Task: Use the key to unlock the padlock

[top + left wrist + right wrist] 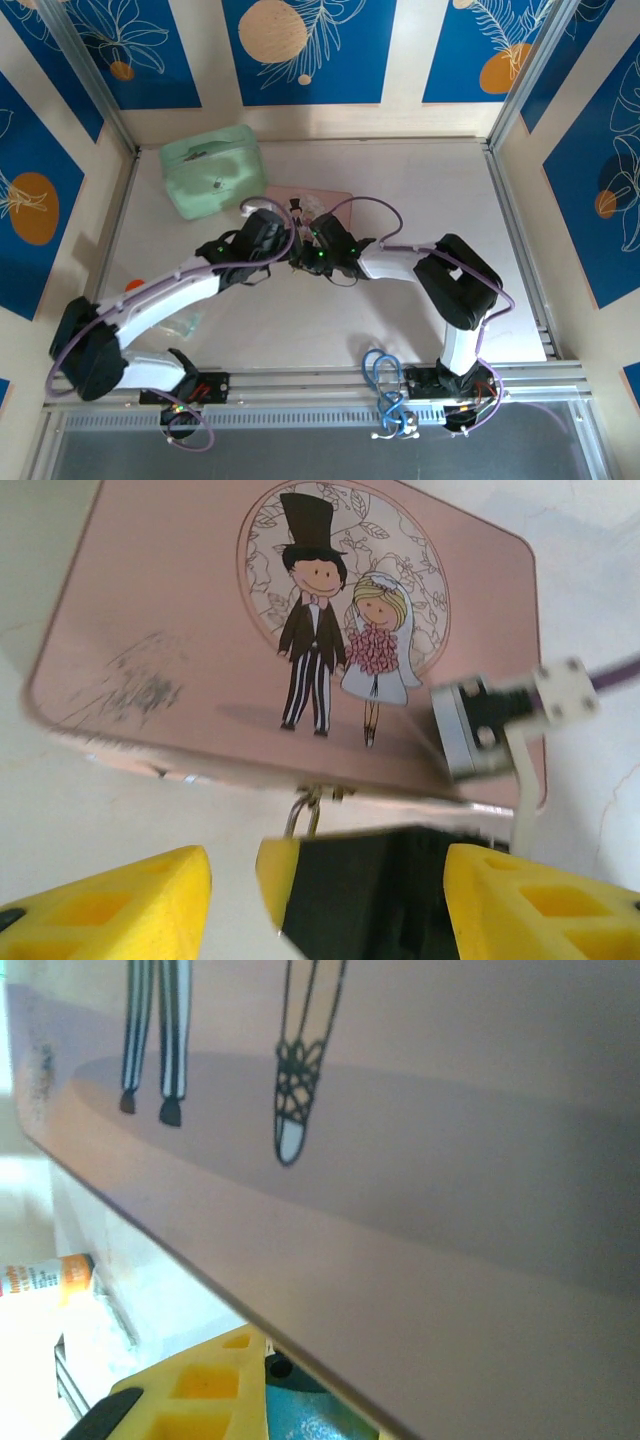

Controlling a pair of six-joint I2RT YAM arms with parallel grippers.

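The pink picture tin (180,630) lies flat, and both grippers meet at its near edge (310,200). From its clasp hangs the padlock's thin silver shackle (305,815). The blue padlock body (320,1422) sits between the yellow fingers (200,1390) of my right gripper (312,1410), which is shut on it; the tin's edge hides most of the far finger. My left gripper (328,900) stands open, its pads wide apart on either side of the right gripper's black body and yellow finger (272,875). Nothing lies between the left pads except that. The key is hidden.
A mint green case (212,170) stands behind and left of the tin. An orange tube (40,1278) and a clear plastic scrap (185,322) lie on the table to the left. The right wrist's camera mount and purple cable (500,720) overhang the tin.
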